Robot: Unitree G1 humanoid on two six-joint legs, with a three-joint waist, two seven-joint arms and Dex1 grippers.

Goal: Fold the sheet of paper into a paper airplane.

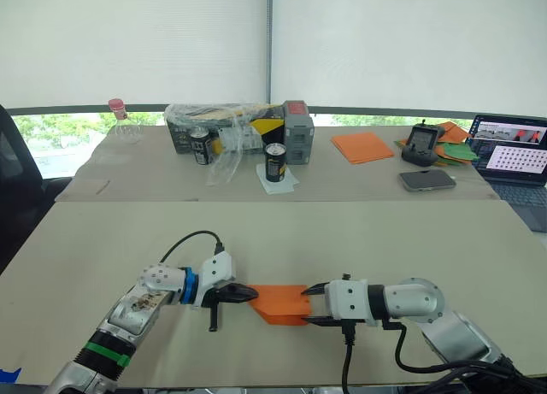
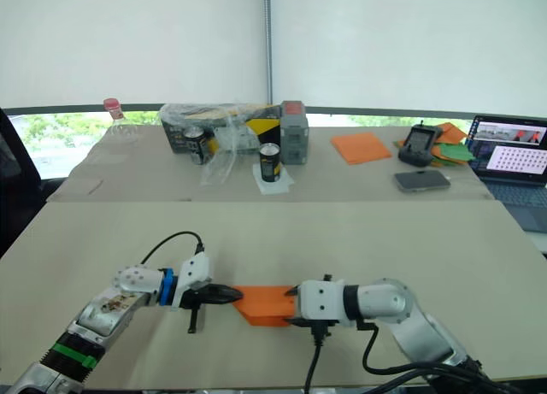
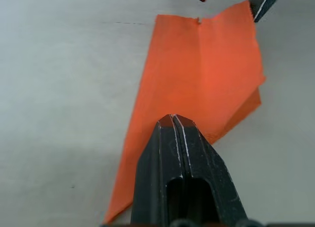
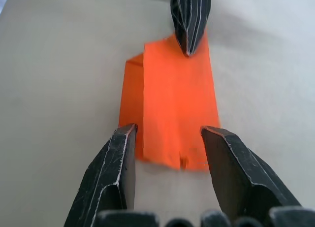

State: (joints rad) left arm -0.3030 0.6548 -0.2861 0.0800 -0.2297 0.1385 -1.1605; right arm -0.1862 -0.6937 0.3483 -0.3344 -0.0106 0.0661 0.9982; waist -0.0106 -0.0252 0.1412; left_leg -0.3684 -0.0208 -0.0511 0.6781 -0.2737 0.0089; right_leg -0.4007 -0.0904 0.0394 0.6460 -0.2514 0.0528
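**benchwarmer:** So how far along was the fold at this point?

**foldnerd:** Partway, I'd say. The sheet of paper (image 1: 282,302) wasn't flat anymore. It lay on the near counter (image 1: 359,232) between the two arms as a layered wedge, one end tapering toward the left arm. The right wrist view showed a second layer peeking out along one long side, so at least one fold was in. No proper nose or wings though, so it wasn't a paper airplane yet.

**benchwarmer:** And the grippers?

**foldnerd:** The left gripper (image 3: 175,119) had its fingers pressed together, tips down on top of the paper near the narrow end. Looked more like pinning or running a crease than a pinch, but I couldn't tell for sure whether any layer was caught between them. The right gripper (image 4: 170,133) had its fingers spread wide, straddling the opposite, square end of the paper, one finger on each side, holding nothing.

**benchwarmer:** What was left then?

**foldnerd:** My guess: sharpen that crease, then the wing folds. Thin paper slides easily under a fingertip, so the pin mattered.

**benchwarmer:** Anything else around?

**foldnerd:** The far counter had a flat stack of orange sheets (image 1: 362,146), a couple of cans (image 1: 274,162), a phone (image 1: 426,179) and a laptop (image 1: 513,159). All well apart from the work.
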